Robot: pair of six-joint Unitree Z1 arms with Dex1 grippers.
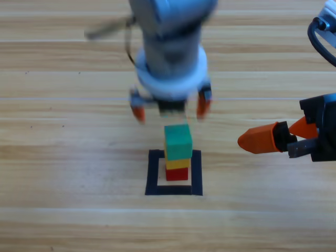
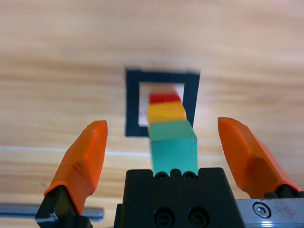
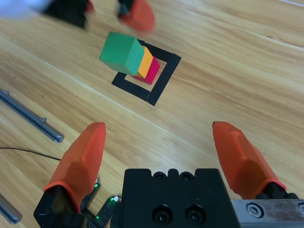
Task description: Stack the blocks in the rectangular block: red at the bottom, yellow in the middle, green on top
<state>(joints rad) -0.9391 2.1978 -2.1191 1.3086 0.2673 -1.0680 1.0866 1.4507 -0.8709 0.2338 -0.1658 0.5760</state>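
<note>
The stack of red [image 1: 177, 174], yellow [image 1: 177, 163] and green [image 1: 178, 142] is seen standing inside the rectangular block [image 1: 152, 173] mid-tabletop, the left hand [image 1: 170, 111] held wide open and empty above it, the right hand [image 1: 262, 139] parked open and empty toward the right edge, seemingly clear of the tower.

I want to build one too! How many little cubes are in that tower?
3, all stacked inside the black tape square: the small red cube at the bottom, the yellow cube in the middle, the teal-green cube on top. None looks hidden.
</note>
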